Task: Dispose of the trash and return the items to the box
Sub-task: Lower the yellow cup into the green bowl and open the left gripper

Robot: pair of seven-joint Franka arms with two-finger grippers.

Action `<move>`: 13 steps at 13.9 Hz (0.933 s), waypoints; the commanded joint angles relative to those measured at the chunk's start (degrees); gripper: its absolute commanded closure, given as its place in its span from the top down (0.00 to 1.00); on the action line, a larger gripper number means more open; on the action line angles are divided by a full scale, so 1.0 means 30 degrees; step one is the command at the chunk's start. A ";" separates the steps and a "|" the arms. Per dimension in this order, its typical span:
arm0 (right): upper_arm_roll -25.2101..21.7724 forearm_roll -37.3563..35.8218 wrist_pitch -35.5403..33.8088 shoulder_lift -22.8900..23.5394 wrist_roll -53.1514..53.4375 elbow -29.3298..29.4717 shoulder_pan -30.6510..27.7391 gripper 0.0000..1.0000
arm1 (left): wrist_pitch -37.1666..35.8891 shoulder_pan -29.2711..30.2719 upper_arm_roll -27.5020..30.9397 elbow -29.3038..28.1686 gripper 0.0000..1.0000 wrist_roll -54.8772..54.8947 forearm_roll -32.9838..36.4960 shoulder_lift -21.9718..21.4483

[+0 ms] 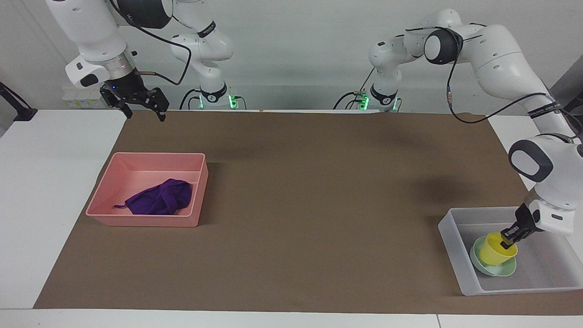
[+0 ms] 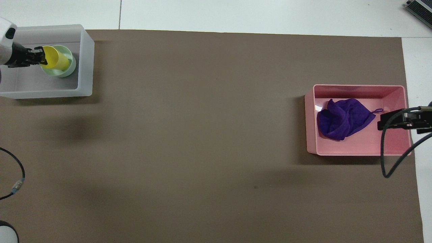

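Observation:
The translucent whitish box (image 1: 448,237) stands at the left arm's end of the table, and it also shows in the overhead view (image 2: 86,60). In it lies the mint-green bowl (image 1: 483,266) (image 2: 70,65). My left gripper (image 1: 509,238) (image 2: 39,57) is shut on the rim of the yellow cup (image 1: 494,250) (image 2: 58,58), which leans slightly with its base down in the bowl. The purple cloth (image 1: 159,198) (image 2: 342,118) lies bunched in the pink bin (image 1: 157,156) (image 2: 357,87). My right gripper (image 1: 145,113) (image 2: 383,122) waits open and empty, raised over the pink bin's edge.
A brown mat (image 1: 319,191) covers most of the table, with white table strips (image 1: 50,182) at both ends. The left arm's black cable (image 2: 13,184) hangs over the mat's corner near the robots. A dark device (image 2: 418,8) sits at the farthest corner.

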 commanded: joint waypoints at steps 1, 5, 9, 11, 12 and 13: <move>0.0058 0.0341 -0.0157 -0.0415 -0.0007 -0.0365 -0.0207 1.00 | 0.0362 -0.0013 -0.0051 -0.0921 1.00 0.0540 0.0264 -0.0785; 0.0058 0.0341 -0.0157 -0.0415 -0.0007 -0.0365 -0.0208 1.00 | 0.0275 -0.0043 -0.0021 -0.1067 1.00 0.1421 0.0264 -0.1108; 0.0058 0.0341 -0.0157 -0.0415 -0.0007 -0.0365 -0.0178 1.00 | -0.0513 -0.0421 -0.0021 -0.1794 1.00 0.2354 0.0264 -0.2859; 0.0058 0.0341 -0.0128 -0.0415 -0.0007 -0.0365 -0.0207 1.00 | -0.0517 -0.0949 -0.0021 -0.3927 1.00 0.3235 0.0293 -0.5081; 0.0058 0.0341 -0.0157 -0.0415 -0.0007 -0.0365 -0.0179 1.00 | -0.0574 -0.1299 -0.0021 -0.4953 1.00 0.3470 0.0293 -0.6137; 0.0058 0.0341 -0.0157 -0.0415 -0.0007 -0.0365 -0.0178 1.00 | -0.0633 -0.1766 0.0008 -0.5950 1.00 0.3473 0.0293 -0.7192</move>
